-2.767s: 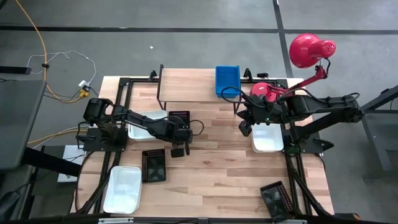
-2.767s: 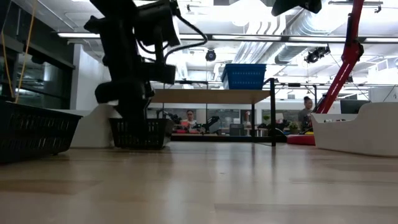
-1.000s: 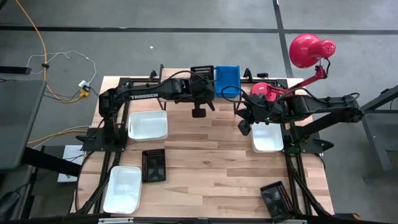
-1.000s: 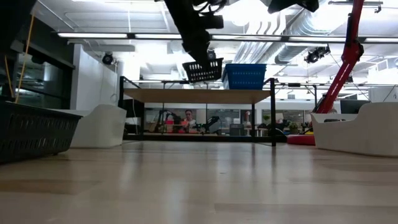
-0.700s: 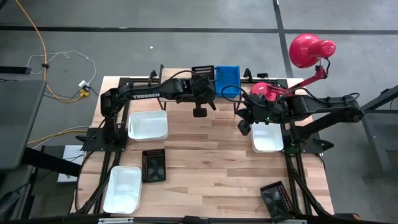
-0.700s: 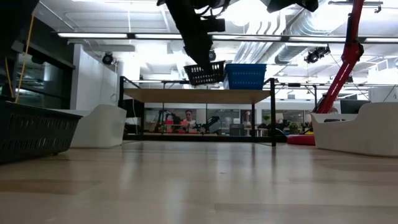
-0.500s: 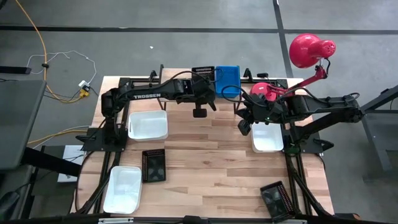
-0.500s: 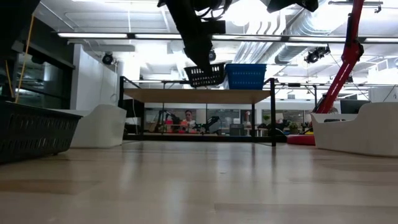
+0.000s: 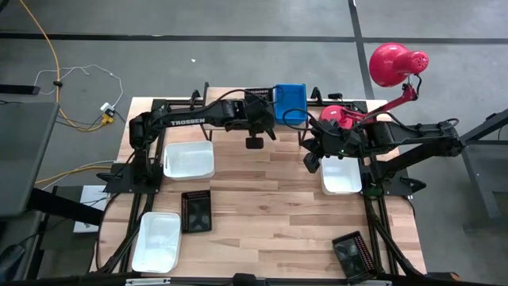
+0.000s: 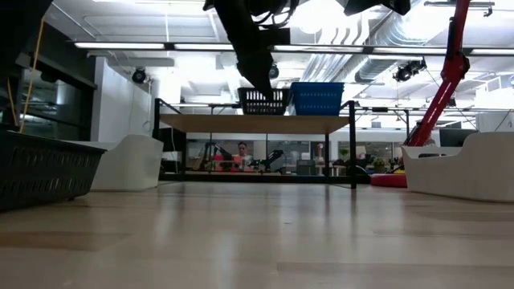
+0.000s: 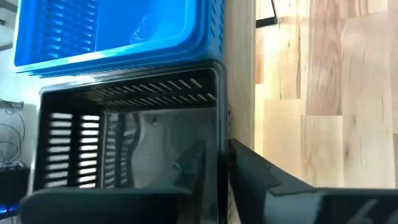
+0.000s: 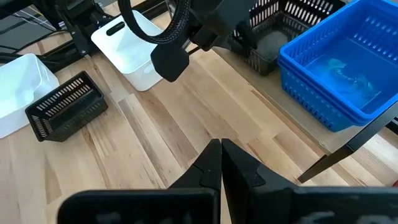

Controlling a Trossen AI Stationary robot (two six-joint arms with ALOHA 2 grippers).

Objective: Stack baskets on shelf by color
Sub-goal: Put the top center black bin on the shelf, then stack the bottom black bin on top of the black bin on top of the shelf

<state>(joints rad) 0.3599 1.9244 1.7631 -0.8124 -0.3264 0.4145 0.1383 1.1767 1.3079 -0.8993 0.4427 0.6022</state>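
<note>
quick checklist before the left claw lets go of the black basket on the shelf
1. Small black slotted plastic basket level on the light wood shelf: ok.
2. Beside the bright blue plastic basket, not on it: ok.
3. Left claw opening at its wall: ok.
4. Fully seated, not hovering: ok.
5. Right claw shut, waiting above the table, clear of the shelf: ok.

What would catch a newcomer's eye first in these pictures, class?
Probably the red lamp above the table's far right corner, then the blue baskets on the shelf. Beside them, the left gripper is letting go of a black basket's wall on the shelf top.
</note>
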